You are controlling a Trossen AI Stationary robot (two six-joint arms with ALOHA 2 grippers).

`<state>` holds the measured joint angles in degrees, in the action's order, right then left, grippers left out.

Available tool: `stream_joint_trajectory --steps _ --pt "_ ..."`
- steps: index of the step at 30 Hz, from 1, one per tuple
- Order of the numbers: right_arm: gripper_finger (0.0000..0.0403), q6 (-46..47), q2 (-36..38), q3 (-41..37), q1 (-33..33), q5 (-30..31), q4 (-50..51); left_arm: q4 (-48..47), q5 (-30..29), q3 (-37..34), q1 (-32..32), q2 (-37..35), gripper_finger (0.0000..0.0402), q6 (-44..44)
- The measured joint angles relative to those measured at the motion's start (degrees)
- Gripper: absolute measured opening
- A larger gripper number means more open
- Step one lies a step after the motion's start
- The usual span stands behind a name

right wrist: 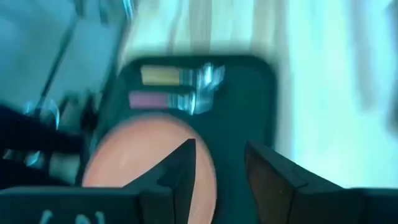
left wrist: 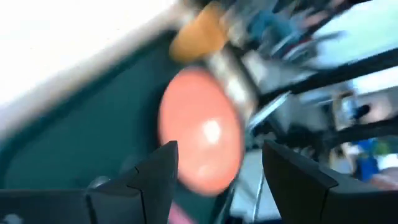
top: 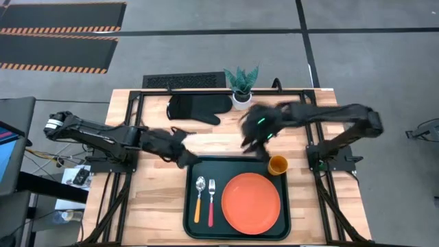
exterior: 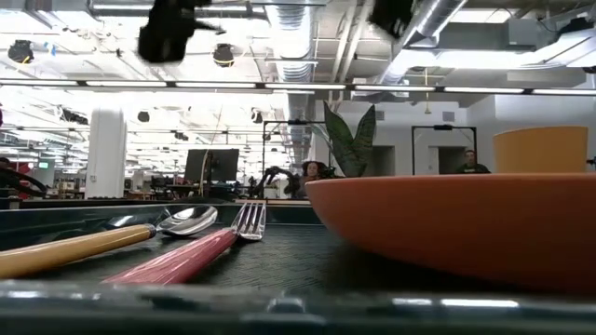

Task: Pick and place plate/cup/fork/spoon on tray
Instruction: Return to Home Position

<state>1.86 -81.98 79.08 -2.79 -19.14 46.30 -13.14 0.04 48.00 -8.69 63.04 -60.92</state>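
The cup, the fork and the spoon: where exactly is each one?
cup [top: 278, 165], high view: on its orange rim at the tray's corner.
fork [top: 211, 204], high view: on its red-pink handle.
spoon [top: 198, 204], high view: on its yellow-orange handle.

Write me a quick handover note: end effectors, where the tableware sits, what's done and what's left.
Left end effector: open, empty, at the tray's far-left corner.
Right end effector: open, empty, above the table just beyond the tray's far edge, near the cup.
On the tray: plate on the right, spoon and fork side by side on the left, cup at the far-right corner.
Done: all four look placed.
Left: confirm the cup sits fully inside the rim, then park both arms.
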Motion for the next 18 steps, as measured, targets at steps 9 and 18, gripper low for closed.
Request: stream_joint_trajectory --steps 9,18 --pt "0.0155 -4.7 26.0 1.6 -4.5 9.1 3.9 -5.0 -15.3 4.3 2.4 -17.4 0.0215 26.2" --pt "0.0154 5.8 53.0 -27.5 -9.4 13.6 -16.3 -0.8 -20.4 -5.4 2.5 -34.1 0.0215 37.7"
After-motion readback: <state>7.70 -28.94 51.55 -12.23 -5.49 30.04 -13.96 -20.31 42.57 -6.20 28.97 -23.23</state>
